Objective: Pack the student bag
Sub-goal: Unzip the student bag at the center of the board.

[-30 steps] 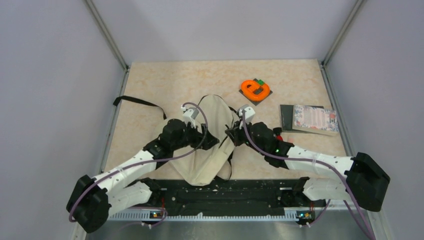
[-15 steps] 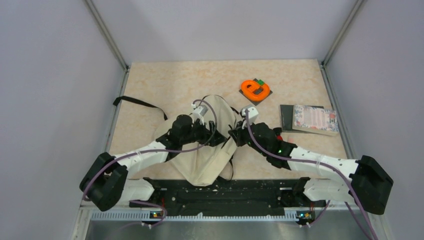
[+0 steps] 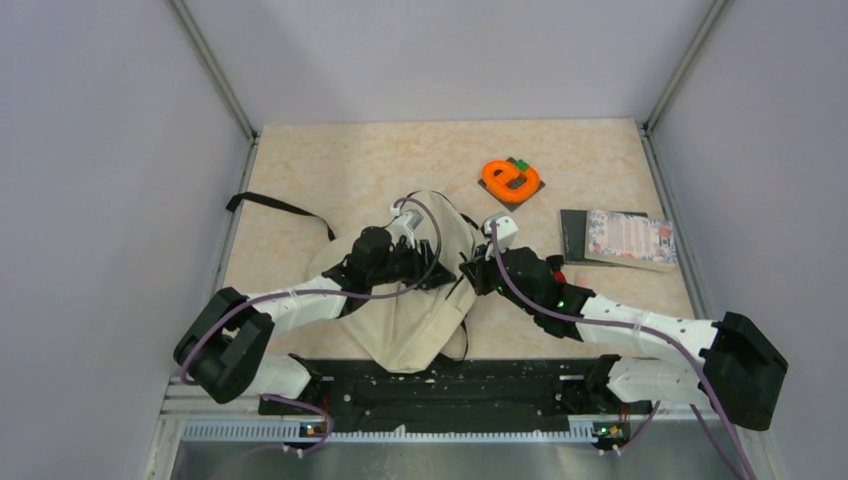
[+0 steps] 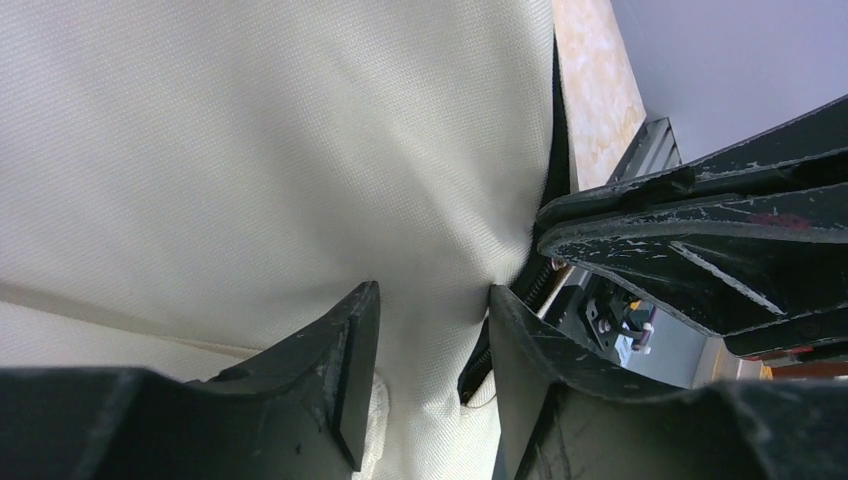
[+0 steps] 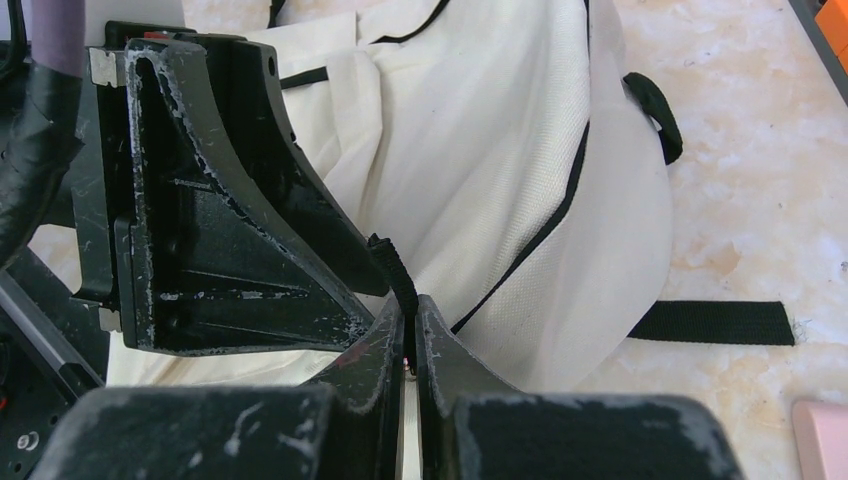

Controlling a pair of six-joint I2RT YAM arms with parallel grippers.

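Cream cloth student bag (image 3: pixel 400 320) lies mid desk (image 3: pixel 300 170), close to the arms, its long way running 12 to 6 o'clock. At the bag's 3 o'clock edge the right end effector (image 5: pixel 410 305) is pinched tight on a thin black tab (image 5: pixel 393 265), prob. a zip pull. Just at 9 o'clock of it sits the left end effector (image 4: pixel 430 300), jaws apart w/ bag cloth bulging between, not pinched yet. I think the next pull must run along the zip. The bag is right under both, mostly toward 9 o'clock of the right one.
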